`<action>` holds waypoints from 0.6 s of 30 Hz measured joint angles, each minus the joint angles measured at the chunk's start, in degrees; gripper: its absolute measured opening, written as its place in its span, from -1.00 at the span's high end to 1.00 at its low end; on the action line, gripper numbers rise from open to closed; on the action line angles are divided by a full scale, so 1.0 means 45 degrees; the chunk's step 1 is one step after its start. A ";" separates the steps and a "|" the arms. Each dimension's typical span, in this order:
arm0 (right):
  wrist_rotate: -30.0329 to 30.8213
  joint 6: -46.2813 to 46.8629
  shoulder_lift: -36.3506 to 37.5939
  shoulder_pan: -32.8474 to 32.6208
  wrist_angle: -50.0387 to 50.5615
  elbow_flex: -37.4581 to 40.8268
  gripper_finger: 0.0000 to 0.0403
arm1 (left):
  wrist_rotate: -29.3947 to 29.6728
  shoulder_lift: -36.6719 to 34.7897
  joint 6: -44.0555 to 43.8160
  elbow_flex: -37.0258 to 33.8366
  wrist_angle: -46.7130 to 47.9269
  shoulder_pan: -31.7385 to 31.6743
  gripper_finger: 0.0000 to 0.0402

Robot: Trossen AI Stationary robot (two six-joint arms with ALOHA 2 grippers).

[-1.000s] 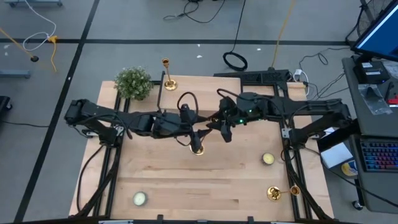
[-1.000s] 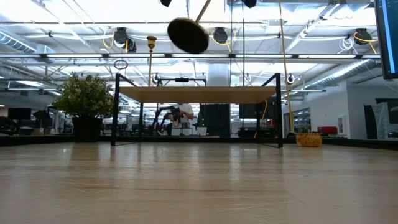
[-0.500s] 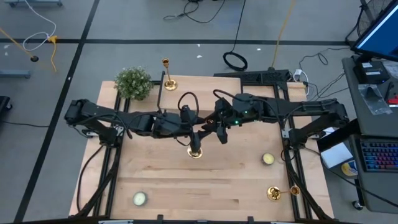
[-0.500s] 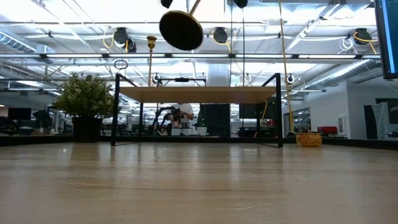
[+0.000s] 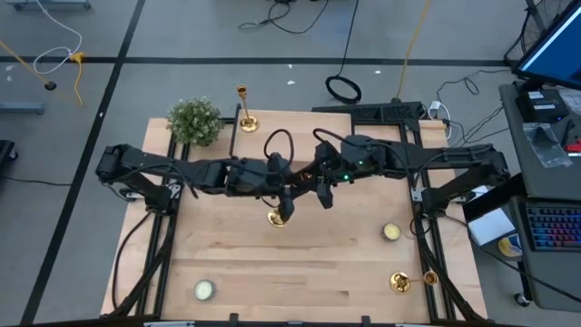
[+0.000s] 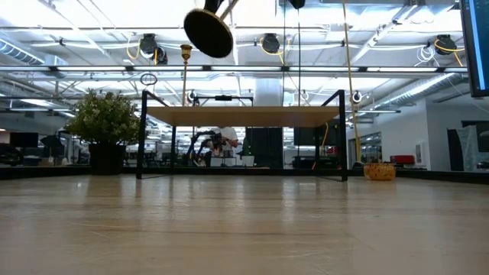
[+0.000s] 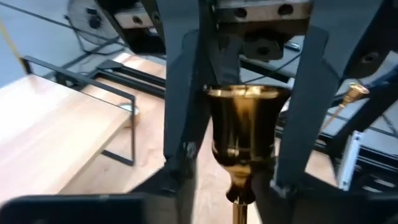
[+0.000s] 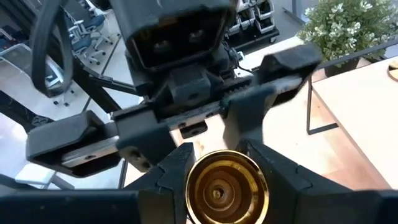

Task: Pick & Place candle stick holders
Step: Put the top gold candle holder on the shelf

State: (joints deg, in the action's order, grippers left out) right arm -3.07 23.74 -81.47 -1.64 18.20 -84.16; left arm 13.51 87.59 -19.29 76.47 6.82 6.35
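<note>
My left gripper (image 5: 287,196) is still closing around a gold candlestick, held high over the table's middle. Its round base (image 5: 275,216) points toward the near edge and also shows in the low view (image 6: 208,32). My right gripper (image 5: 317,187) is mostly closed, and its fingers (image 7: 186,106) stand close on either side of the top cup (image 7: 247,127). A second candlestick (image 5: 243,111) stands on its base at the far left. A third (image 5: 410,282) lies on its side at the near right. My right gripper holds the candlestick by its cup, and the stem (image 7: 239,208) just below the cup is in plain view. The candlestick is lifted clear and tilted, base low toward the near edge.
A green bushy plant (image 5: 195,121) stands at the far left corner. One short round candle (image 5: 391,232) sits at the right and another (image 5: 203,290) near the front left. A black frame bar (image 5: 234,136) stands by the far candlestick.
My right gripper has gone a little toward the table's left, with the cup already in its grip. My left gripper has shifted slightly toward the right one. The held candlestick has tipped: its base has swung toward the table's left and risen a little, staying clear of the table.
</note>
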 joint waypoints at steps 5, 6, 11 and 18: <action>0.0015 -0.0077 -0.0015 0.0016 0.0092 0.0000 0.35 | -0.0444 0.0000 -0.0147 -0.0015 0.0092 -0.0127 0.87; 0.0015 -0.0081 -0.0015 0.0016 0.0065 0.0000 0.35 | -0.0456 0.0000 -0.0128 -0.0015 0.0068 -0.0125 0.87; -0.0023 -0.0237 -0.0015 0.0016 0.0089 0.0000 0.33 | -0.0576 0.0000 -0.0374 -0.0015 0.0134 -0.0132 0.86; -0.0041 -0.0472 -0.0015 0.0016 0.0099 0.0000 0.28 | -0.0562 0.0000 -0.0354 -0.0015 0.0203 -0.0069 0.86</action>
State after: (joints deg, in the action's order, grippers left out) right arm -3.26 21.62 -81.54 -1.56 18.64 -84.16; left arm 10.98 87.59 -20.88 76.40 7.73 6.04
